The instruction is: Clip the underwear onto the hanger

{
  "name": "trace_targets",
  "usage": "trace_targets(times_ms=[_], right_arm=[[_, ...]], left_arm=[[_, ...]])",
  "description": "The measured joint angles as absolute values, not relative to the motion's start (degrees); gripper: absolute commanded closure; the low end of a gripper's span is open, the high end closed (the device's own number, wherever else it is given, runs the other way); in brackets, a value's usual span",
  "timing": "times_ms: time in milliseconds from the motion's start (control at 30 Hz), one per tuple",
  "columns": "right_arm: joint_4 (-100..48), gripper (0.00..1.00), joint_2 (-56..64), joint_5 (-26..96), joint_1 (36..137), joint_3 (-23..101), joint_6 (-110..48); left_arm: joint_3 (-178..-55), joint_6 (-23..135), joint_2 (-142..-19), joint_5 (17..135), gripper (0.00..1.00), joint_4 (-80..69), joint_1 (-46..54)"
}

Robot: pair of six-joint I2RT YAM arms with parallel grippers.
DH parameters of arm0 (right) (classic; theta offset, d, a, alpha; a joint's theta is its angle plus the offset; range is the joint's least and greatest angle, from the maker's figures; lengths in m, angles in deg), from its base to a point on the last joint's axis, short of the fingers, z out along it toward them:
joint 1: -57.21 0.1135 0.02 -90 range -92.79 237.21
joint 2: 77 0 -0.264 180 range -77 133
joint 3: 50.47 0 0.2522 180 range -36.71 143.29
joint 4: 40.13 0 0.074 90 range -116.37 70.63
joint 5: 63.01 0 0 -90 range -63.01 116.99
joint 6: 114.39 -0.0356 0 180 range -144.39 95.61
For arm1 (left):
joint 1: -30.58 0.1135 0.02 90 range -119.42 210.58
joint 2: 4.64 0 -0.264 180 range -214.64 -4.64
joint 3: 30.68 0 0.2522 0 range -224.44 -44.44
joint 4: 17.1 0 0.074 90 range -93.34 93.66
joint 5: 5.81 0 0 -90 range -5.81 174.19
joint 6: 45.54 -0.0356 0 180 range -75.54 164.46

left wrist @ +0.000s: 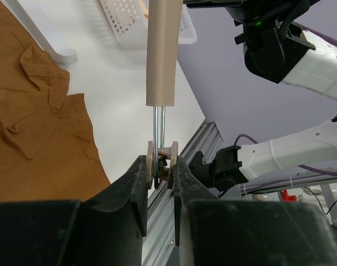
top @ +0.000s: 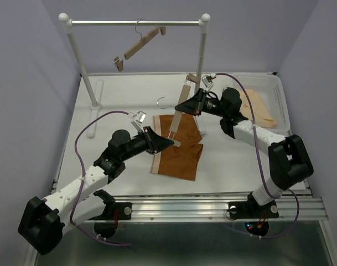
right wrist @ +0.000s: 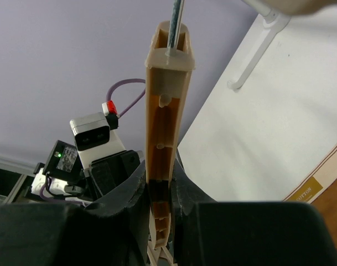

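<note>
As left end effector and right end effector clamp hanger, basket stands nearby.

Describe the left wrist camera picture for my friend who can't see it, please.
The black left gripper pinches the small wooden clip at the end of a pale wooden bar hanger. Rust-brown cloth underwear lies on the white table to the left, not in the clip.
</note>
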State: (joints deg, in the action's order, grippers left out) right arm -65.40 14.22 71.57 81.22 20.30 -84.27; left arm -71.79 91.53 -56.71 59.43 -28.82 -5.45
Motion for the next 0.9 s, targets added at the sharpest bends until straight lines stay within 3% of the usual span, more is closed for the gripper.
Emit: trace_targets(times_ms=[67, 100, 200, 233, 267, 700, 900], right_arm=[[-65.09, 0.80, 14.22, 71.57, 81.22, 20.59, -84.11], [-64.89, 0.61, 14.20, 71.63, 81.22, 20.89, -84.05], [-64.24, 0.30, 14.20, 71.66, 81.31, 21.59, -83.04], [-63.65, 0.10, 14.18, 71.39, 81.28, 21.75, -81.19], [-62.82, 0.00, 14.16, 71.28, 81.28, 21.79, -79.85], [-48.81, 0.00, 6.09, 67.55, 81.24, 19.76, -66.67], [-40.83, 0.00, 3.34, 66.13, 82.62, 14.86, -59.68]], left_arm=[[-71.79, 91.48, -56.27, 59.72, 1.00, -28.62, -5.45], [-71.79, 91.48, -56.01, 59.85, 1.00, -28.49, -5.47], [-71.79, 91.57, -54.96, 60.42, 1.00, -28.25, -5.47], [-71.79, 91.70, -54.57, 60.88, 1.00, -28.42, -5.49], [-71.79, 91.77, -54.22, 61.38, 1.00, -28.38, -5.65], [-69.06, 93.91, -51.58, 71.46, 1.00, -25.30, -5.08], [-65.30, 95.86, -42.40, 78.84, 1.00, -15.96, -1.98]])
